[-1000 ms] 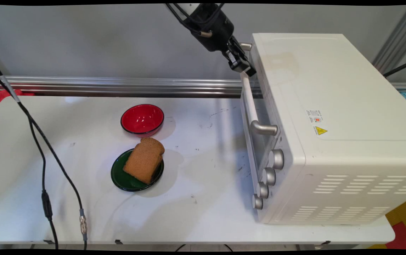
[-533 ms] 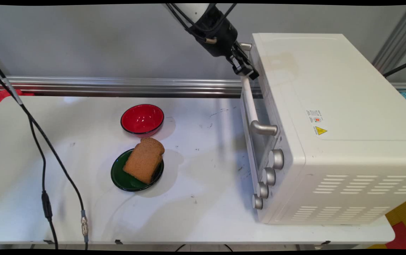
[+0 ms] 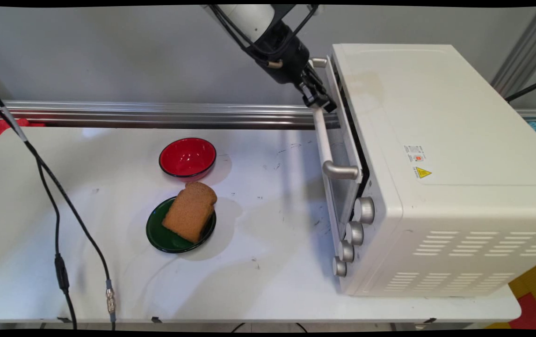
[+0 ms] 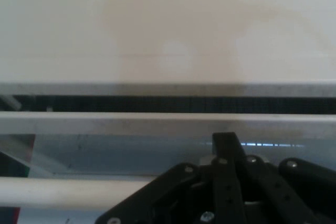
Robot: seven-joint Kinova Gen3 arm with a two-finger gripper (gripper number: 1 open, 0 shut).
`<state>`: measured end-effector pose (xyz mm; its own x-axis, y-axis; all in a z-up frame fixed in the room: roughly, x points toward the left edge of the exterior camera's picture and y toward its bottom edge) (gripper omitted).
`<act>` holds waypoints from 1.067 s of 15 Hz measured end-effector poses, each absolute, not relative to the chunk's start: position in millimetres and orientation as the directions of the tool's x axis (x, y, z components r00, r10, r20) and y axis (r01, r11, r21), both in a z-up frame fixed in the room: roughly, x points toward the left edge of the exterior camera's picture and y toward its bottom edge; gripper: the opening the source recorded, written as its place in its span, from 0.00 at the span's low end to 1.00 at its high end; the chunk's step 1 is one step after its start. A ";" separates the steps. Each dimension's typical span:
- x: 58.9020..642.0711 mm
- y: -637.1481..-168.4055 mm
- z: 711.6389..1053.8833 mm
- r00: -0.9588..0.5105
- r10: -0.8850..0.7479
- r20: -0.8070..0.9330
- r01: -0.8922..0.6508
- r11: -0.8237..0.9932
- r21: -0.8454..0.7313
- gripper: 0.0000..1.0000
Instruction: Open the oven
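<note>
A white toaster oven stands on the right of the table, its glass door facing left. My gripper is shut on the far end of the door's white handle bar. The door's top edge has tipped outward, and a dark gap shows between it and the oven body. In the hand view the handle bar runs across the bottom behind my black linkage, with the door's top edge and the dark gap above it. A slice of brown bread lies on a green plate.
A red bowl sits behind the green plate. Several silver knobs line the oven's near front corner. Black cables hang down over the table's left side. A metal rail runs along the table's back edge.
My gripper has drawn left and slightly down with the handle. The oven door, flush before, now stands ajar at the top.
</note>
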<state>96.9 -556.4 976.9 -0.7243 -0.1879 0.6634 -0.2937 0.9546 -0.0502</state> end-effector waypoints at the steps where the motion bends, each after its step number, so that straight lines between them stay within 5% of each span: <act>1: 98.4 -555.3 975.0 -0.727 -0.187 0.661 -0.292 0.955 -0.051 0.00; 16: 153.6 -542.2 944.0 -0.795 -0.170 0.583 -0.262 0.962 -0.076 0.00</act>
